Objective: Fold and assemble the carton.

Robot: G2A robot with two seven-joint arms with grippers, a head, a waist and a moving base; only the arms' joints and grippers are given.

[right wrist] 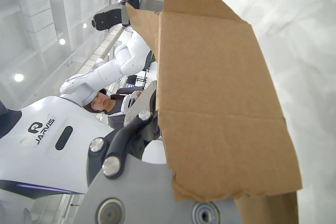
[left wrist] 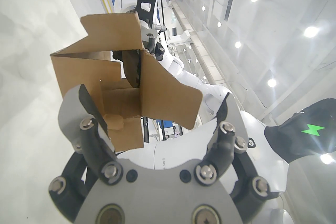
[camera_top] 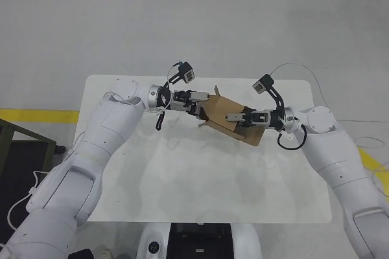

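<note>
A brown cardboard carton (camera_top: 230, 118), partly folded with flaps standing out, hangs above the far middle of the white table (camera_top: 181, 181) between both arms. My right gripper (camera_top: 236, 118) is shut on one carton wall. In the right wrist view one of its fingers (right wrist: 147, 101) presses the outside of the carton (right wrist: 215, 93), and the other finger is hidden behind the panel. My left gripper (left wrist: 155, 109) is open wide at the carton's (left wrist: 113, 72) other end. One of its fingers (left wrist: 86, 104) touches a lower flap, and a loose flap (left wrist: 170, 99) sticks out between its fingers.
The table's near half and left side are bare. On the floor to the left run a yellow line (camera_top: 32, 115) and a dark green frame (camera_top: 6, 142). A thin cable (camera_top: 298, 67) loops above the right wrist.
</note>
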